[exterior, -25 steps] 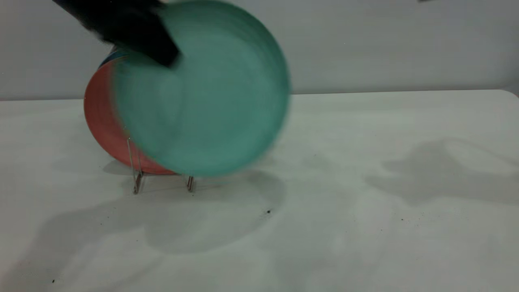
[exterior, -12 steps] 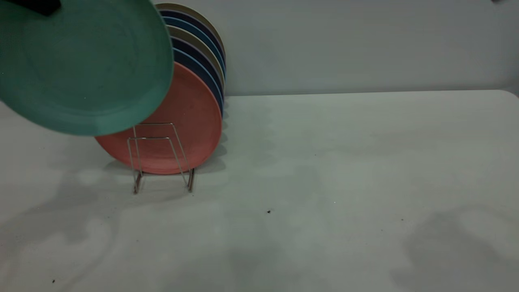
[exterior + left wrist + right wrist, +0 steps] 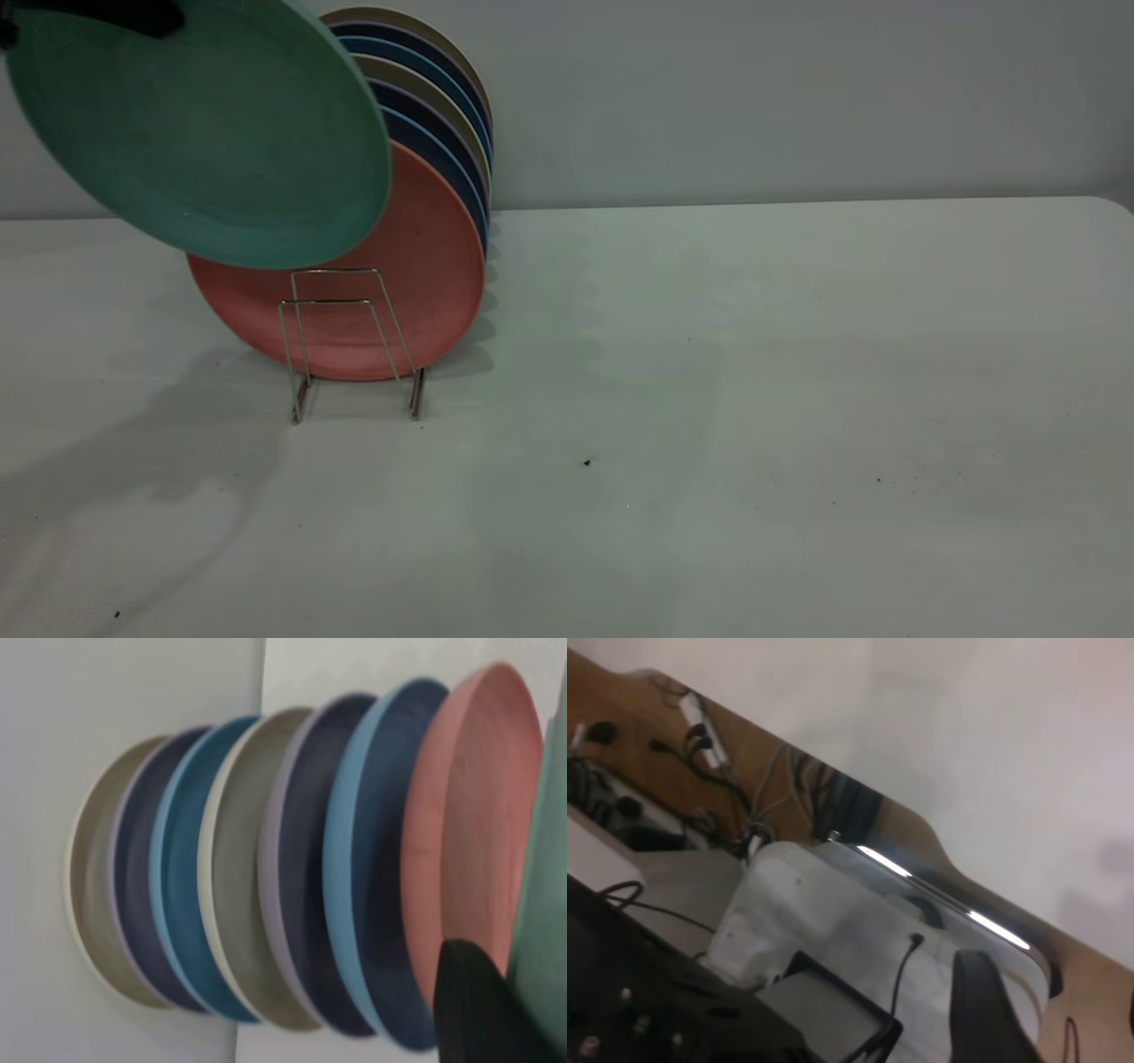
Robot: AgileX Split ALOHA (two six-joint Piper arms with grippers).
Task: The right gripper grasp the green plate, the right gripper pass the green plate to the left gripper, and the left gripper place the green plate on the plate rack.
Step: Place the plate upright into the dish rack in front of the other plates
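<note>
The green plate [image 3: 204,133] hangs tilted in the air at the upper left, in front of and above the salmon-pink plate [image 3: 399,292]. My left gripper [image 3: 89,13] is shut on the green plate's upper rim. In the left wrist view one black finger [image 3: 474,1010] shows, with the green plate's edge [image 3: 545,904] beside it and next to the salmon plate [image 3: 469,842]. The wire plate rack [image 3: 299,403] stands on the table with its front loops free. My right gripper [image 3: 1054,992] is out of the exterior view, open and empty, facing the rig's cables.
Several plates, dark blue, light blue and beige [image 3: 434,97], stand in the rack behind the salmon one, also seen in the left wrist view [image 3: 248,886]. The white table [image 3: 753,399] stretches right of the rack. A wall stands behind.
The green plate swung from in front of the rack to the upper left, then shifted slightly right and up. The arm shadow on the right of the table has gone.
</note>
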